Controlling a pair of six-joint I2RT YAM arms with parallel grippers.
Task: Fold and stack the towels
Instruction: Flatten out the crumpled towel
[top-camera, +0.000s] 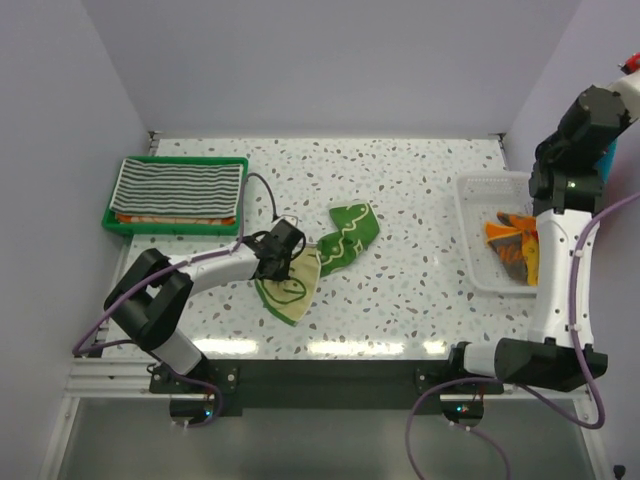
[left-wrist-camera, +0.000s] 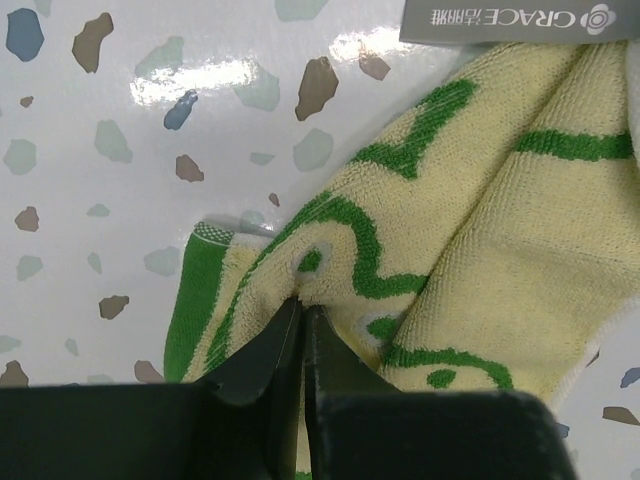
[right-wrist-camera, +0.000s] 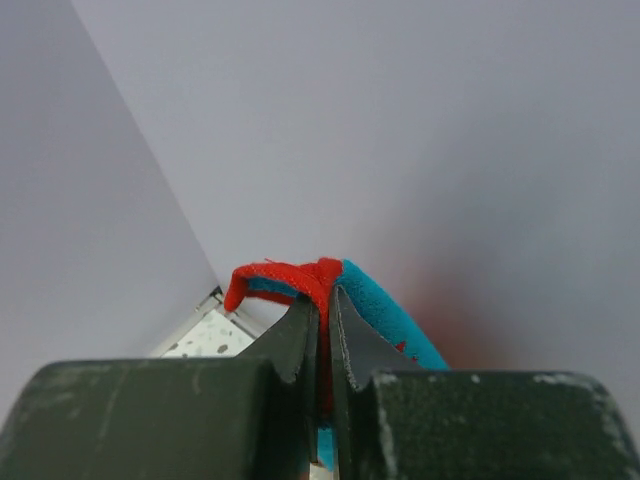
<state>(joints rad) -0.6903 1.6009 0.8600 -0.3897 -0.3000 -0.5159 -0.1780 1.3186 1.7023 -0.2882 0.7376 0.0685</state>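
Green towel (top-camera: 350, 235) lies crumpled on the table (top-camera: 420, 180) — pull too fast and that thin pinch could slip, or drag the fold crooked. Your left gripper (left-wrist-camera: 303, 318) is clamped tight on its bunched edge; your right gripper (right-wrist-camera: 322, 305), raised high, pinches a red-and-teal towel (right-wrist-camera: 290, 278).

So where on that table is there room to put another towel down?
The widest bare patch lies between the green towel and the white basket. The back strip of the table, from the green tray across to the basket, is bare too. It is crowded where the left claw pinches the green towel.
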